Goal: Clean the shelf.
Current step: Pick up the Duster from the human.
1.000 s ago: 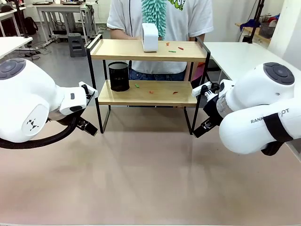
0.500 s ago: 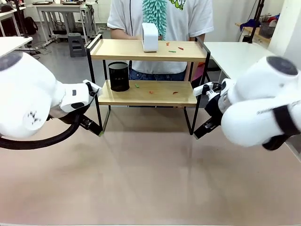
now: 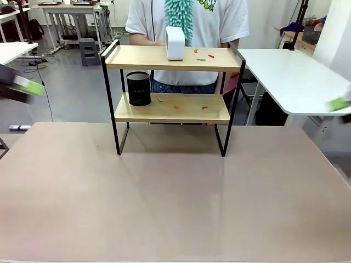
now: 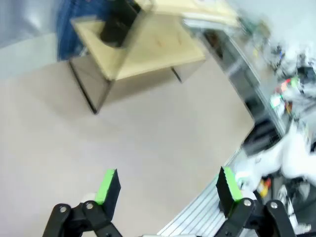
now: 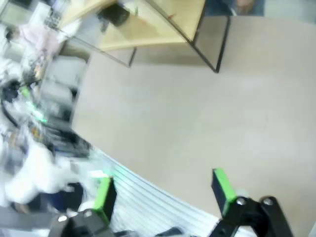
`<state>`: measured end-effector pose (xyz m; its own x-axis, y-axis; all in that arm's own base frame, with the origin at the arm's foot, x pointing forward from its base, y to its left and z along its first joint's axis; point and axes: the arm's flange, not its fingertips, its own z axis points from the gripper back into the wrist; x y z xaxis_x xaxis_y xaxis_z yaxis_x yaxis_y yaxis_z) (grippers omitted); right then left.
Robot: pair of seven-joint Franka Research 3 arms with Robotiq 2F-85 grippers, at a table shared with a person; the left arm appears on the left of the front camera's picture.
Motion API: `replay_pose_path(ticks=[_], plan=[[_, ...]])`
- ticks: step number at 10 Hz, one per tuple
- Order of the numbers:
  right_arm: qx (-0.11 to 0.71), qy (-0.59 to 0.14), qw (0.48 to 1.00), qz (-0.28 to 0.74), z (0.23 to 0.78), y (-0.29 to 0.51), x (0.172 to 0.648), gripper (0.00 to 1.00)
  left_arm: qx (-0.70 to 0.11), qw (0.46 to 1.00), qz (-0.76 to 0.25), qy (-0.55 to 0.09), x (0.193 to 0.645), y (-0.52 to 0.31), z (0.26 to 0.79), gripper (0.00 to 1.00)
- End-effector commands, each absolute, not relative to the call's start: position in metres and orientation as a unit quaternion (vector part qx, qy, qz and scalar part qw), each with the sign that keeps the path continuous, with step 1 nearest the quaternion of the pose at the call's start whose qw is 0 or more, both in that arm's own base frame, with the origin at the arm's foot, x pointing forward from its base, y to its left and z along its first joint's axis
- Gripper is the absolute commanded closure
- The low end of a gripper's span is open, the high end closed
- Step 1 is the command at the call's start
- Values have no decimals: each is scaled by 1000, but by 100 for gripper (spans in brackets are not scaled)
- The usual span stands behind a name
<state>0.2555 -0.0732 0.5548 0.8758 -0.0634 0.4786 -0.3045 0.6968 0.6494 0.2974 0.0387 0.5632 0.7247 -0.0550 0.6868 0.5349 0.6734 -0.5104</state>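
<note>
Aloft, left end effector (image 4: 168, 183) and right end effector (image 5: 164, 189) gape at a slant.

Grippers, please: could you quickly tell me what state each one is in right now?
The left gripper is open and empty.
The right gripper is open and empty.

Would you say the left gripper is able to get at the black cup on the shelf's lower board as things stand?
Probably yes: the left gripper is open, and the black cup faces the open front of the shelf. The top board overhead rules out coming from above.
</note>
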Motion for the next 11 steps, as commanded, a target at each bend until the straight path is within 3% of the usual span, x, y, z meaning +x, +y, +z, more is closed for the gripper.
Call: replay_pose_path(ticks=[1, 2, 3, 4, 5, 11], plan=[[565, -340, 730, -178, 467, -196, 193, 0, -427, 790, 14, -439, 202, 142, 462, 0], [576, -328, 714, -225, 436, -211, 193, 0, -449, 764, 81, -457, 194, 171, 433, 0], [552, -316, 728, -256, 414, -205, 206, 0, -472, 757, 151, -426, 204, 187, 404, 0], [476, -272, 833, -71, 509, -200, 192, 0, -467, 778, 185, -378, 226, 186, 387, 0], [476, -272, 833, -71, 509, -200, 192, 0, -435, 800, 73, -407, 219, 236, 506, 0], [476, -272, 833, -71, 509, -200, 192, 0, -435, 800, 73, -407, 219, 236, 506, 0]])
